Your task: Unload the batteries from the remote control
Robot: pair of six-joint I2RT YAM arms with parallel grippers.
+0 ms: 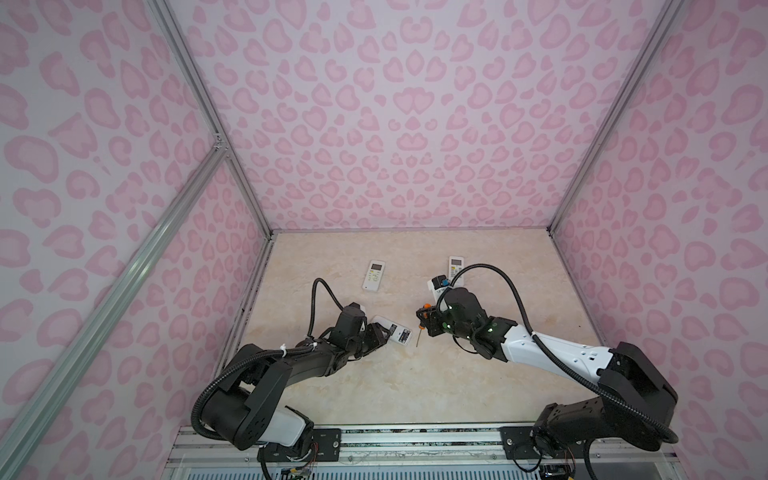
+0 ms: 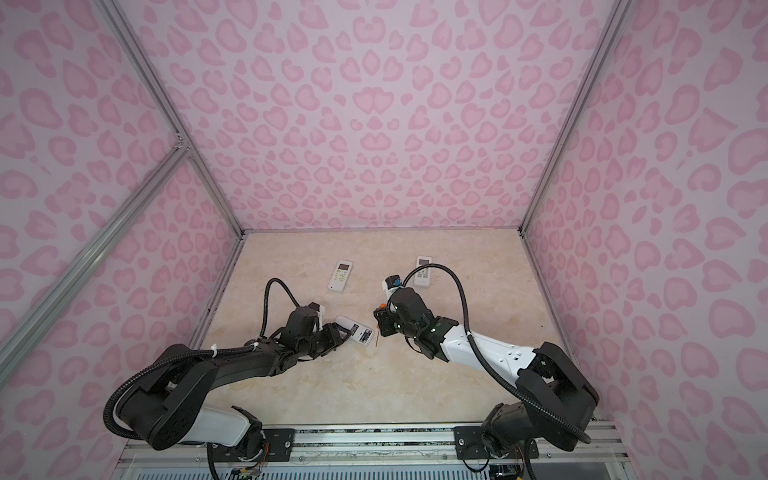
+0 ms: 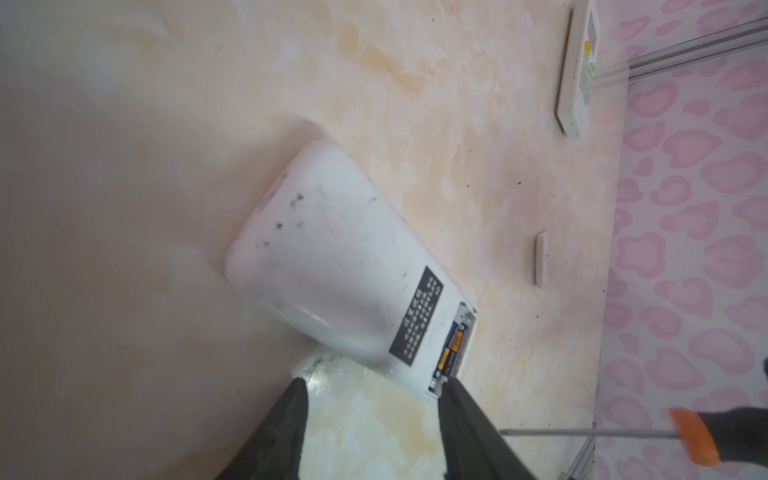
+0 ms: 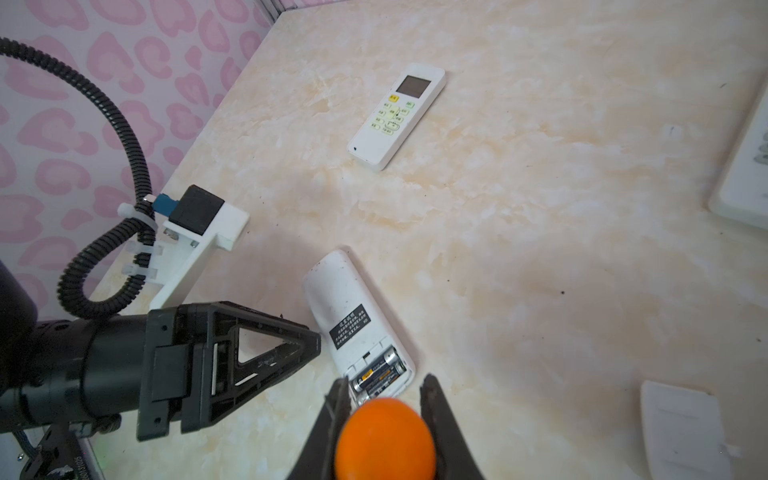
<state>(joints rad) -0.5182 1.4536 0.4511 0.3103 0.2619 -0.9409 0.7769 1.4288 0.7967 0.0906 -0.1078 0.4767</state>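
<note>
Right hand [image 4: 386, 379] pinching round orange screwdriver [image 4: 384, 436], left hand [image 3: 374, 381] spread beside smooth white remote [image 3: 332, 257], black cylindrical batteries [image 4: 376, 370] exposed

Back wall [image 1: 407, 124]: pale lilac, printed with pink leopard-style blotches.
Side walls [image 1: 62, 166]: same print, left and right.
Corner post [image 1: 201, 104]: silver aluminium profile, one at each rear corner.
Diagonal brace [image 1: 121, 291]: same profile, slanting across left wall.
Bench [image 1: 415, 374]: cream, marble-patterned, orange-tan veins, few dark specks.
Front rail [image 1: 415, 436]: slotted aluminium along near edge.
Light: even, diffuse; shadows soft.
</note>
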